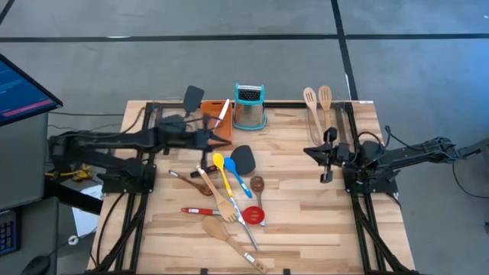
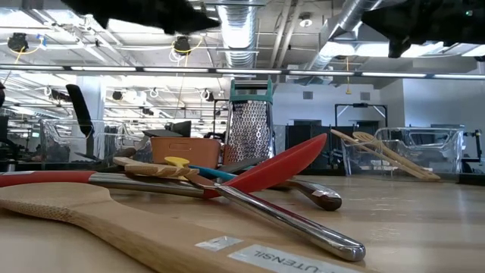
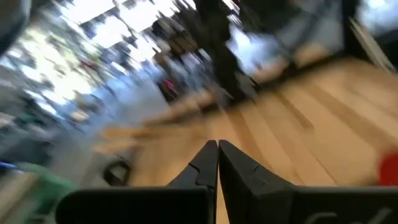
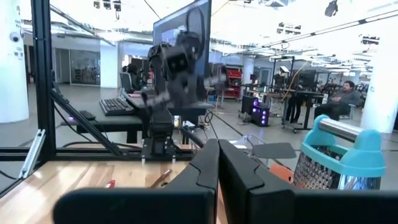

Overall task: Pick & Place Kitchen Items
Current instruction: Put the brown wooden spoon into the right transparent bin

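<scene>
Several kitchen items lie in a loose pile at the table's middle: a yellow spoon (image 1: 219,162), a blue spoon (image 1: 238,181), a black turner (image 1: 244,158), a red spoon (image 1: 253,215) (image 2: 282,170), a wooden spoon (image 1: 218,228) and steel-handled tools. Two wooden utensils (image 1: 317,101) lie at the far right. My left gripper (image 1: 215,140) (image 3: 217,145) is shut with nothing in it, above the table just near of the orange tray (image 1: 216,116). My right gripper (image 1: 312,151) (image 4: 217,144) is shut with nothing in it, held above the table's right side.
A steel grater with a teal top (image 1: 250,107) (image 4: 339,158) stands at the far middle beside the orange tray. A black turner (image 1: 192,97) lies at the far left edge. Bare wood shows at the near left and between the pile and my right arm.
</scene>
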`<state>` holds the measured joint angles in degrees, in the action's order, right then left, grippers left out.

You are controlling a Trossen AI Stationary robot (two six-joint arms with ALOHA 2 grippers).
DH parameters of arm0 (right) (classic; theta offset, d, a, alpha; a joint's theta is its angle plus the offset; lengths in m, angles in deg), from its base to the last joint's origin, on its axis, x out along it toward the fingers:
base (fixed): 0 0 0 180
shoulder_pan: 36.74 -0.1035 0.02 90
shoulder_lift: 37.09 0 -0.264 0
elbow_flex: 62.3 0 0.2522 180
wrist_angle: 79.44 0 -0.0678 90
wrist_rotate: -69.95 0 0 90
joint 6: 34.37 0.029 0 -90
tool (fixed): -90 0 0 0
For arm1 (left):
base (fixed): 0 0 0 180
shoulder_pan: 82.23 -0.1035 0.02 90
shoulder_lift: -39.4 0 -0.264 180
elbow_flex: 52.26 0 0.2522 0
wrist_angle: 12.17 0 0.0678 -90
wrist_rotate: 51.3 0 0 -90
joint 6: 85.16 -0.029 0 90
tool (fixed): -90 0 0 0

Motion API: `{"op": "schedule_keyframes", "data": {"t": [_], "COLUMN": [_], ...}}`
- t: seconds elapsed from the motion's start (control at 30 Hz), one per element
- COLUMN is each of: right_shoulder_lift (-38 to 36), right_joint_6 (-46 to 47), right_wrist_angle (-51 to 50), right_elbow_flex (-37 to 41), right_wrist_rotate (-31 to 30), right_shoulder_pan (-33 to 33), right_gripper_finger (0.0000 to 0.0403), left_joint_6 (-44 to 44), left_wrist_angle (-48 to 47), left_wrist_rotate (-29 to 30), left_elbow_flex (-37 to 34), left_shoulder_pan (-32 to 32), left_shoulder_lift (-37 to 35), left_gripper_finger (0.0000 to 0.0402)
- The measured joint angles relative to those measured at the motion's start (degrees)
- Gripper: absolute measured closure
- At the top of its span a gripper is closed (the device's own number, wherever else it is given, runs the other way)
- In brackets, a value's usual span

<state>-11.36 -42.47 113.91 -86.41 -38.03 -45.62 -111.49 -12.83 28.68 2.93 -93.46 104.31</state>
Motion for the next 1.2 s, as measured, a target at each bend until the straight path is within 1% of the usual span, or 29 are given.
{"op": "schedule_keyframes", "data": {"t": [0.07, 0.13, 0.2, 0.27, 0.37, 0.47, 0.63, 0.77, 0.87, 1.0, 1.1, 1.2], "right_shoulder_lift": [-0.1, -0.3, -0.4, -0.4, -0.4, -0.4, -0.4, -0.4, -0.4, -0.4, -0.3, -0.3], "right_joint_6": [0.0, 0.0, 0.0, 0.0, 0.0, 0.0, 0.0, 0.0, 0.0, 0.1, 0.2, 0.2], "right_wrist_angle": [-0.8, -2.4, -3.5, -4.1, -4.3, -4.4, -4.4, -4.4, -4.4, -4.4, -4.4, -4.4], "right_elbow_flex": [0.0, 0.0, 0.0, 0.0, 0.0, 0.0, 0.0, 0.0, 0.0, 0.0, 0.0, 0.0], "right_wrist_rotate": [0.0, 0.0, 0.0, 0.0, 0.0, 0.0, 0.0, -0.1, -0.1, -0.1, -0.1, -0.1], "right_shoulder_pan": [0.0, 0.0, 0.0, 0.0, 0.0, 0.0, 0.0, 0.0, 0.0, 0.0, 0.0, 0.0], "right_gripper_finger": [0.04, 0.04, 0.04, 0.04, 0.04, 0.04, 0.04, 0.04, 0.04, 0.04, 0.04, 0.04], "left_joint_6": [-1.5, -1.9, -1.9, -1.9, -1.9, -2.0, -2.0, -1.9, -2.0, -2.7, -5.1, -4.9], "left_wrist_angle": [-7.8, -16.3, -22.5, -26.1, -29.2, -31.2, -30.6, -29.7, -29.7, -29.7, -29.7, -29.8], "left_wrist_rotate": [-1.7, -1.9, -1.9, -1.8, -2.1, -2.1, -1.4, 2.8, 6.2, 7.3, 7.5, 7.5], "left_elbow_flex": [3.1, 6.0, 7.9, 8.8, 8.9, 8.9, 8.9, 8.9, 8.9, 8.9, 8.2, 7.0], "left_shoulder_pan": [-0.9, -1.4, -1.4, -0.8, 1.2, 4.2, 9.3, 10.8, 11.5, 12.4, 13.2, 13.8], "left_shoulder_lift": [3.2, 5.6, 7.2, 8.1, 8.4, 8.4, 8.3, 8.3, 8.3, 8.3, 8.3, 8.3], "left_gripper_finger": [0.0401, 0.0401, 0.0401, 0.0401, 0.0401, 0.0401, 0.0401, 0.04, 0.0391, 0.0364, 0.0335, 0.0303]}}
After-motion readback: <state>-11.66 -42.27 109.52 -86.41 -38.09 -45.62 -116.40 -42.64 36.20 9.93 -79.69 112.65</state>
